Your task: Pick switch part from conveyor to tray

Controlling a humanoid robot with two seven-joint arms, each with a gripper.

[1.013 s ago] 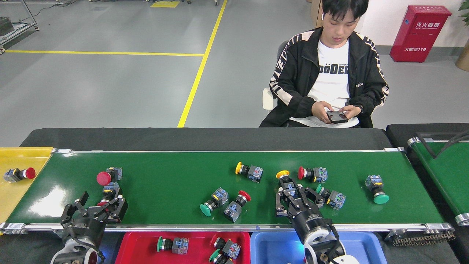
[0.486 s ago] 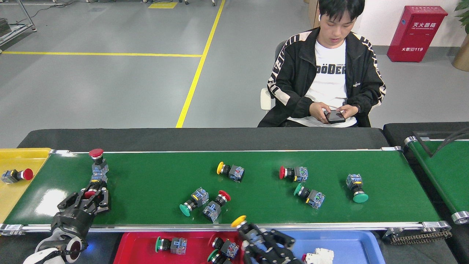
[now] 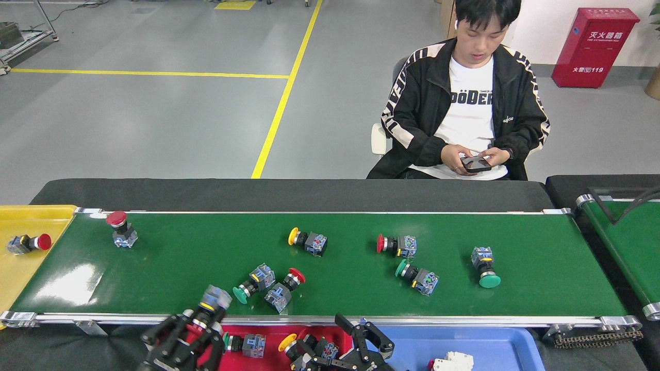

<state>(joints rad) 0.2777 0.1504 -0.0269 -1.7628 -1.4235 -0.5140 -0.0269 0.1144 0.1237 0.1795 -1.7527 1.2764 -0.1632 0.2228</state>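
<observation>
Holding a switch part [image 3: 211,304] in our left gripper [image 3: 198,324], right gripper [image 3: 356,350] spread wide.

Nearest us, the left gripper is clenched on that part above the red tray [image 3: 268,334], where a green-capped switch [image 3: 245,344] lies. The right gripper stands with jaws apart above the seam between the red tray and the blue tray [image 3: 495,342]; a yellow-capped switch [image 3: 291,344] sits just beside it, and we cannot tell if they touch. Beyond, the conveyor [image 3: 340,226] carries more switch parts, a green and red pair [image 3: 268,286] closest to both grippers. Left, a yellow tray [image 3: 20,278] holds a red-capped switch [image 3: 28,243]. Farther off, a person's shirt [image 3: 469,98] reads "DÖDER"; the red cabinet [image 3: 593,46] reads "119".
</observation>
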